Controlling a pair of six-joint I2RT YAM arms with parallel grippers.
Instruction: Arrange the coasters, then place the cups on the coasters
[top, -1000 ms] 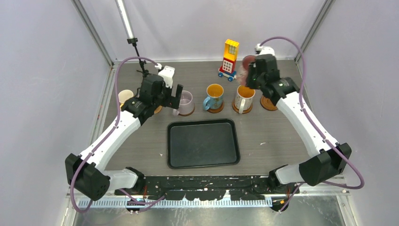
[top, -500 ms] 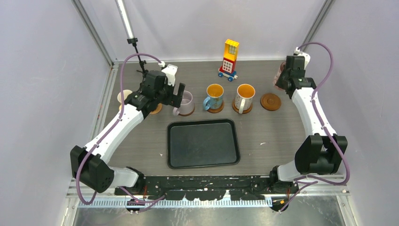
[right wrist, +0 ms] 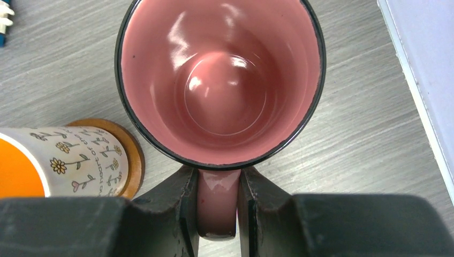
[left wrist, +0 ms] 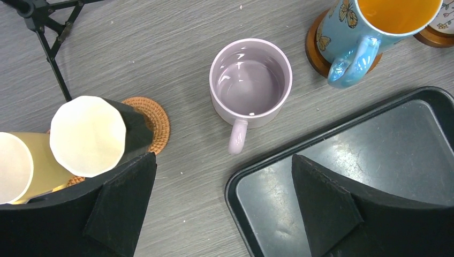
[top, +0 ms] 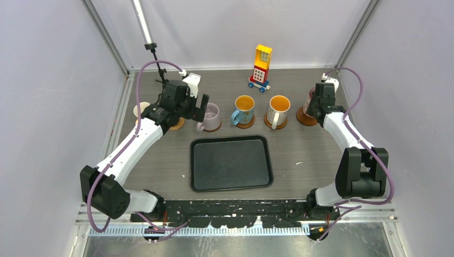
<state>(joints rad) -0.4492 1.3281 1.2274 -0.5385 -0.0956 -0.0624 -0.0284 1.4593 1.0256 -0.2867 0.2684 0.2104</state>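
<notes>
Now my right gripper (right wrist: 217, 206), clamping the pink mug (right wrist: 219, 80) by its handle, reaches the previously bare coaster (top: 302, 121), perhaps touching; left gripper (left wrist: 222, 187) gapes.

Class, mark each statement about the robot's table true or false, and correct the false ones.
1. The right gripper is shut on the pink mug's handle. True.
2. A mug stands in the black tray. False: the tray holds no mug.
3. The blue mug stands on a coaster. True.
4. The left gripper grips the lilac mug. False: the left gripper is open and not touching the lilac mug.
</notes>
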